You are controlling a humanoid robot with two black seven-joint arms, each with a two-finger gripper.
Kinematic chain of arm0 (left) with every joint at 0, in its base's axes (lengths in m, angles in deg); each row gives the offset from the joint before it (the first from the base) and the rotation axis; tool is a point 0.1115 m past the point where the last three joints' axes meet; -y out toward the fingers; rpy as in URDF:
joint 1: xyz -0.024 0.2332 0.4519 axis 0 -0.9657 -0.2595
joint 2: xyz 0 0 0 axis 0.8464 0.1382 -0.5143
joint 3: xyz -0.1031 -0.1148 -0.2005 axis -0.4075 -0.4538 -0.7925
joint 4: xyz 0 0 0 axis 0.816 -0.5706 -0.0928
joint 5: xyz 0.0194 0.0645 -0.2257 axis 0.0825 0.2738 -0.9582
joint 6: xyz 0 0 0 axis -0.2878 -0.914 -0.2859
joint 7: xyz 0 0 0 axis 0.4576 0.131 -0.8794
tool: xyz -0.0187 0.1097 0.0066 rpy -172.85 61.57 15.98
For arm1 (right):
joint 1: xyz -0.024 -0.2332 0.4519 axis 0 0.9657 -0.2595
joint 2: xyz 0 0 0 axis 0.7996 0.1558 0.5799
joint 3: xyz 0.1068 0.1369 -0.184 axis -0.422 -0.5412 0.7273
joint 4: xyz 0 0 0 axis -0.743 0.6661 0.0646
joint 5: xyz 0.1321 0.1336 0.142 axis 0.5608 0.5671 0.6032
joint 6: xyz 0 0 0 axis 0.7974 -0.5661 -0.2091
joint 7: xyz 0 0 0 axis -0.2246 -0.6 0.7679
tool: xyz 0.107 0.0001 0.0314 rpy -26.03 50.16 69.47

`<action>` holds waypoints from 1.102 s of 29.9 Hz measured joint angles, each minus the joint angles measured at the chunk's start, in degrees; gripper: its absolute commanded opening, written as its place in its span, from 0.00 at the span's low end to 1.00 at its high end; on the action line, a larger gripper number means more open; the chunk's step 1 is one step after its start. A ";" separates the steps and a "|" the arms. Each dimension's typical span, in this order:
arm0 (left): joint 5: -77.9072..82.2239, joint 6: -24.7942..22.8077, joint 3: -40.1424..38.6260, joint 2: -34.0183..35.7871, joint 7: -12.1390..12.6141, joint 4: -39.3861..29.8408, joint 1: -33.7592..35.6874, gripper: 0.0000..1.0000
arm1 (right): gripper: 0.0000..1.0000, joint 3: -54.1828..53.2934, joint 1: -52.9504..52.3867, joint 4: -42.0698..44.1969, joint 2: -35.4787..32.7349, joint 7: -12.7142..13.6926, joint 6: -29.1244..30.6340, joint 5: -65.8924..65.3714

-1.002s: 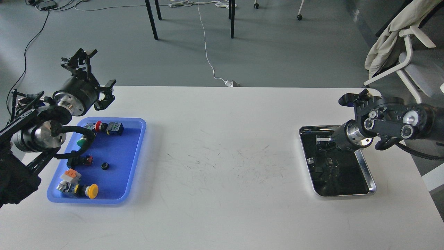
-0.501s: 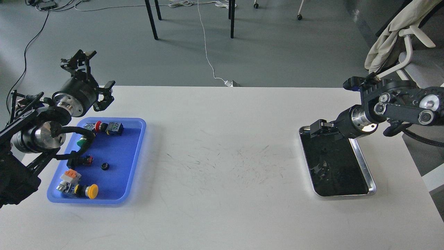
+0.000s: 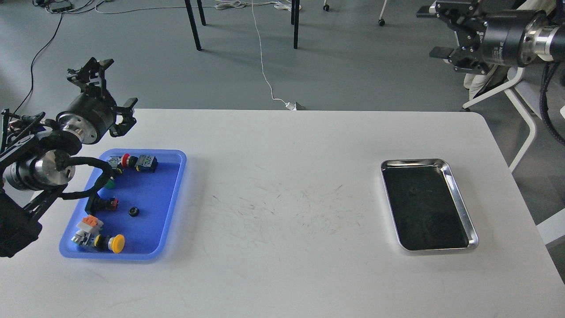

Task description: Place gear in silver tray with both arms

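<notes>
My left gripper (image 3: 108, 95) hangs spread above the blue tray's (image 3: 174, 201) far-left corner; right gripper (image 3: 435, 33) raised high, spread, empty. Silver tray (image 3: 461, 207) sits table right; small gear inside.

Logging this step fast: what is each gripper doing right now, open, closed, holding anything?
Left gripper: open, holding nothing, above the table's far left edge.
Right gripper: open, holding nothing, raised high.
</notes>
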 measured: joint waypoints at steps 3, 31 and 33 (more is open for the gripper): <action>0.23 -0.03 0.30 0.36 0.35 -0.24 1.31 0.98 | 0.94 -5.21 7.68 0.27 -1.32 -3.69 -0.03 10.02; 69.47 -5.63 23.97 28.06 3.31 -22.66 3.08 0.97 | 0.97 -28.26 43.20 13.43 22.54 -18.40 1.72 20.44; 77.67 -5.01 25.67 28.59 2.82 -22.71 3.01 0.97 | 0.97 -28.15 43.02 13.63 22.54 -18.40 1.72 19.14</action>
